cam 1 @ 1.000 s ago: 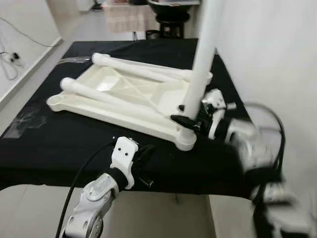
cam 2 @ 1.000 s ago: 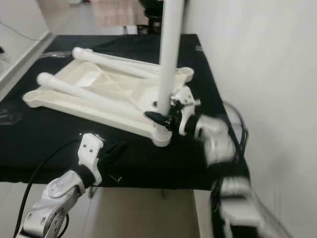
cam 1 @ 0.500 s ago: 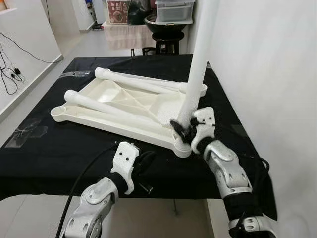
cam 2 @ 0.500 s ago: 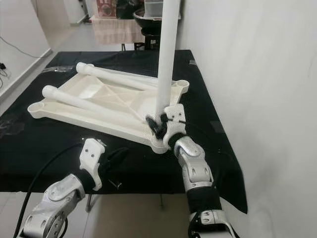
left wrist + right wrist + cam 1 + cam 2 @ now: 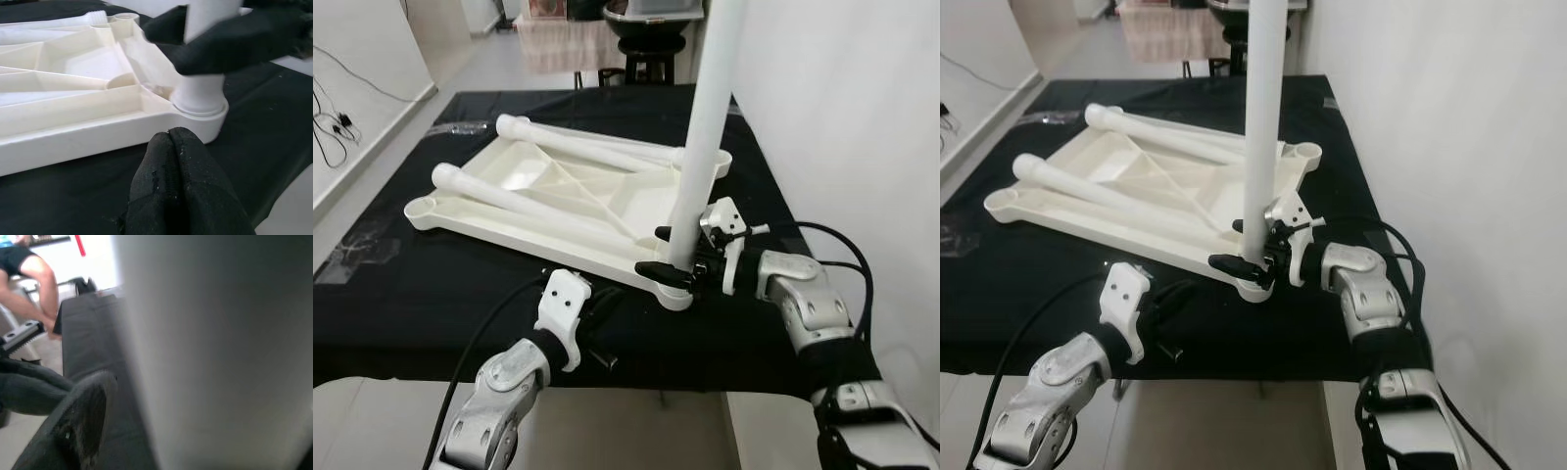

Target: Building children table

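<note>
The white plastic table top (image 5: pixel 646 201) lies upside down on the black cloth. One white leg (image 5: pixel 705 127) stands upright in its near right corner socket (image 5: pixel 677 294). Two more legs lie across the underside, one at the back (image 5: pixel 587 142) and one nearer (image 5: pixel 529 201). My right gripper (image 5: pixel 668 253) reaches in from the right and is open around the base of the upright leg, one black finger on each side. My left gripper (image 5: pixel 171 147) is shut on nothing and hovers just in front of the table top's near edge, close to that socket.
The black-covered table (image 5: pixel 431 294) ends just before me. A white wall (image 5: pixel 842 117) runs close along its right side. A stool and a dark bin (image 5: pixel 651 39) stand behind the table. Cables (image 5: pixel 333 127) hang down the wall at the left. A person's legs (image 5: pixel 29 269) appear in the right wrist view.
My right forearm has swung out to the right and its wrist has turned, while the gripper stays at the upright leg's base. The left arm has barely moved. The camera has shifted a little.
</note>
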Robot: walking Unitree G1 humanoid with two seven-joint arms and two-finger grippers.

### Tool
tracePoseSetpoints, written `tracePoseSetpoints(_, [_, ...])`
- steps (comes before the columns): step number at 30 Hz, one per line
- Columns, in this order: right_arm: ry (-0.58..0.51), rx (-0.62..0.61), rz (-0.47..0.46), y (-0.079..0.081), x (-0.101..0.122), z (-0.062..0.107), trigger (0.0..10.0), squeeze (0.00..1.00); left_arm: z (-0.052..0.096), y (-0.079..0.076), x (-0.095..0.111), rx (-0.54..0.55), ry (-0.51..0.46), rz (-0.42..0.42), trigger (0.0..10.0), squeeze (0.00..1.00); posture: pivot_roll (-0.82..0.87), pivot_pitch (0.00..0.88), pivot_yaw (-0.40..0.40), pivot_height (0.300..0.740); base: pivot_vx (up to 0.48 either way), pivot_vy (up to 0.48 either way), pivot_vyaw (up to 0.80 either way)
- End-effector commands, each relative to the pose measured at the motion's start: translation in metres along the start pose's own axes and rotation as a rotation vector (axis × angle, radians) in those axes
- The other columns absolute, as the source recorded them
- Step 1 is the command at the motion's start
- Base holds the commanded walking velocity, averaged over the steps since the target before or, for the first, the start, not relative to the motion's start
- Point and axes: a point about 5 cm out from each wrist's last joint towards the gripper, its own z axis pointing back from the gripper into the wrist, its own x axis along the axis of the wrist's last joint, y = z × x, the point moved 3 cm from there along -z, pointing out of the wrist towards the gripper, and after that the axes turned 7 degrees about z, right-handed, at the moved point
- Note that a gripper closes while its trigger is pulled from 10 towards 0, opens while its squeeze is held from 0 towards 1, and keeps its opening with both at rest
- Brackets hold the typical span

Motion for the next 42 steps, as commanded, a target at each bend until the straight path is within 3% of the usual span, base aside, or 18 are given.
tracePoseSetpoints(1, [-0.022, 0.008, -0.016, -0.001, 0.002, -0.007, 10.0, 0.0, 0.002, 0.001, -0.005, 0.002, 0.02, 0.001, 10.0, 0.0, 0.03, 0.035, 0.005, 0.74, 0.0, 0.0, 0.0])
tracePoseSetpoints(3, [-0.026, 0.005, -0.015, -0.001, 0.003, -0.007, 10.0, 0.0, 0.002, 0.001, -0.005, 0.002, 0.02, 0.001, 10.0, 0.0, 0.03, 0.035, 0.005, 0.74, 0.0, 0.0, 0.0])
tracePoseSetpoints(4, [-0.032, -0.002, -0.038, -0.004, 0.003, -0.007, 0.0, 0.0, 0.003, 0.001, -0.005, 0.004, 0.02, 0.0, 10.0, 0.0, 0.03, 0.04, 0.003, 0.74, 0.0, 0.0, 0.0])
tracePoseSetpoints(13, [-0.027, -0.011, -0.074, -0.008, -0.009, 0.008, 0.0, 0.0, 0.006, -0.001, -0.005, 0.007, 0.023, 0.005, 10.0, 0.0, 0.02, 0.063, 0.007, 0.74, 0.0, 0.0, 0.0])
tracePoseSetpoints(18, [0.042, -0.275, -0.051, -0.017, -0.032, 0.023, 0.0, 0.0, 0.008, -0.001, -0.007, 0.01, 0.025, 0.013, 10.0, 0.0, 0.02, 0.073, 0.0, 0.74, 0.0, 0.0, 0.0])
tracePoseSetpoints(19, [0.14, -0.779, -0.152, -0.02, -0.061, 0.042, 0.0, 0.0, 0.011, 0.003, -0.006, 0.02, 0.028, 0.009, 10.0, 0.0, 0.02, 0.082, 0.007, 0.74, 0.0, 0.0, 0.0])
tracePoseSetpoints(20, [0.14, -0.779, -0.152, -0.02, -0.061, 0.042, 0.0, 0.0, 0.011, 0.003, -0.006, 0.02, 0.028, 0.009, 10.0, 0.0, 0.02, 0.082, 0.007, 0.74, 0.0, 0.0, 0.0])
tracePoseSetpoints(21, [0.186, -1.001, -0.229, -0.017, -0.073, 0.059, 0.0, 0.0, 0.012, 0.005, -0.006, 0.023, 0.029, 0.007, 10.0, 0.0, 0.02, 0.085, 0.01, 0.74, 0.0, 0.0, 0.0])
tracePoseSetpoints(22, [0.212, -1.034, -0.25, 0.003, -0.083, 0.063, 0.0, 0.0, 0.013, 0.007, -0.006, 0.026, 0.032, 0.006, 10.0, 0.0, 0.01, 0.085, 0.024, 0.74, 0.0, 0.0, 0.0])
tracePoseSetpoints(24, [0.198, -1.015, -0.245, 0.015, -0.086, 0.063, 0.0, 0.0, 0.012, 0.007, -0.007, 0.021, 0.036, 0.005, 10.0, 0.0, 0.0, 0.075, 0.033, 0.74, 0.0, 0.0, 0.0])
tracePoseSetpoints(25, [0.204, -0.989, -0.211, 0.016, -0.087, 0.065, 4.8, 0.0, 0.01, 0.007, -0.008, 0.013, 0.041, 0.005, 10.0, 0.0, -0.01, 0.065, 0.036, 0.74, 0.0, 0.0, 0.0])
tracePoseSetpoints(29, [0.211, -0.982, -0.189, 0.015, -0.088, 0.067, 4.8, 0.0, 0.009, 0.007, -0.009, 0.007, 0.045, 0.005, 10.0, 0.0, 0.0, 0.064, 0.032, 0.74, 0.0, 0.0, 0.0])
tracePoseSetpoints(30, [0.2, -0.969, -0.174, 0.009, -0.086, 0.066, 10.0, 0.0, 0.008, 0.008, -0.009, 0.005, 0.045, 0.005, 10.0, 0.0, 0.0, 0.061, 0.029, 0.74, 0.0, 0.0, 0.0])
tracePoseSetpoints(33, [0.199, -0.971, -0.125, 0.0, -0.08, 0.065, 10.0, 0.0, 0.007, 0.01, -0.009, 0.012, 0.041, 0.005, 10.0, 0.0, 0.0, 0.049, 0.028, 0.74, 0.0, 0.0, 0.0])
tracePoseSetpoints(34, [0.205, -0.989, -0.093, -0.013, -0.073, 0.07, 10.0, 1.0, 0.007, 0.011, -0.009, 0.019, 0.04, 0.002, 10.0, 0.0, 0.01, 0.039, 0.021, 0.74, 0.0, 0.0, 0.0])
tracePoseSetpoints(36, [0.217, -1.038, -0.053, -0.026, -0.06, 0.081, 10.0, 1.0, 0.009, 0.013, -0.009, 0.034, 0.04, -0.006, 10.0, 0.0, 0.01, 0.034, 0.015, 0.74, 0.0, 0.0, 0.0])
tracePoseSetpoints(39, [0.216, -1.068, -0.05, -0.026, -0.053, 0.084, 10.0, 1.0, 0.009, 0.015, -0.009, 0.042, 0.04, -0.009, 10.0, 0.0, 0.01, 0.034, 0.015, 0.74, 0.0, 0.0, 0.0])
tracePoseSetpoints(42, [0.17, -0.972, -0.087, -0.005, -0.055, 0.083, 10.0, 1.0, 0.009, 0.024, -0.007, 0.092, 0.028, -0.013, 10.0, 0.0, 0.0, 0.038, 0.009, 0.74, 0.0, 0.0, 0.0])
